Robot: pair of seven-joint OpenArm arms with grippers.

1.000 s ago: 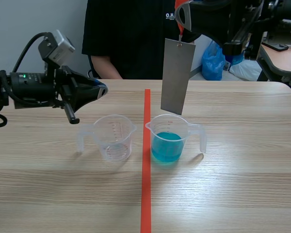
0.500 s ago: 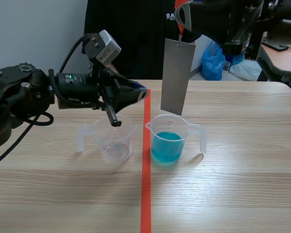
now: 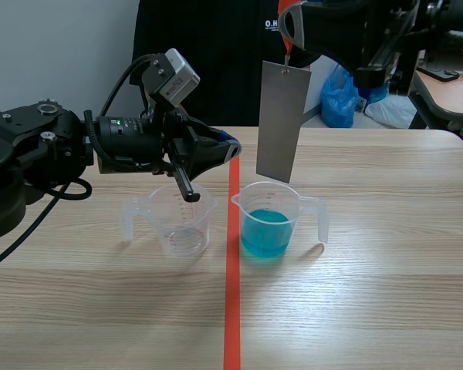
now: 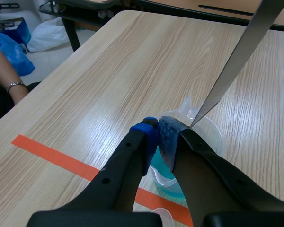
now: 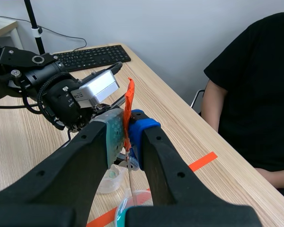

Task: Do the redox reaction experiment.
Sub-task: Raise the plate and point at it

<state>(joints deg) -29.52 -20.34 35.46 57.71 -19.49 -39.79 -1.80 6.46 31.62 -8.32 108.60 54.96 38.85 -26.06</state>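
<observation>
A grey metal plate (image 3: 282,123) hangs upright from an orange-red tag (image 5: 128,106), and my right gripper (image 3: 288,38) is shut on that tag high over the table. The plate's lower edge sits just above the rim of a clear beaker of blue liquid (image 3: 266,220). An empty clear beaker (image 3: 181,220) stands left of the red tape line. My left gripper (image 3: 230,150) hovers above the empty beaker, its fingers shut on nothing and pointing at the plate. In the left wrist view the gripper (image 4: 161,130) has the plate (image 4: 236,66) and the blue beaker (image 4: 203,137) just ahead.
A person in a black shirt (image 3: 208,62) sits across the table, a forearm (image 4: 9,78) near the far edge. A blue bag (image 3: 339,96) lies behind at the right. A keyboard (image 5: 90,56) rests on the same table, at its left end.
My left arm has swung in from the left and now sits over the empty beaker, close to the plate. The right arm, plate and both beakers have stayed put.
</observation>
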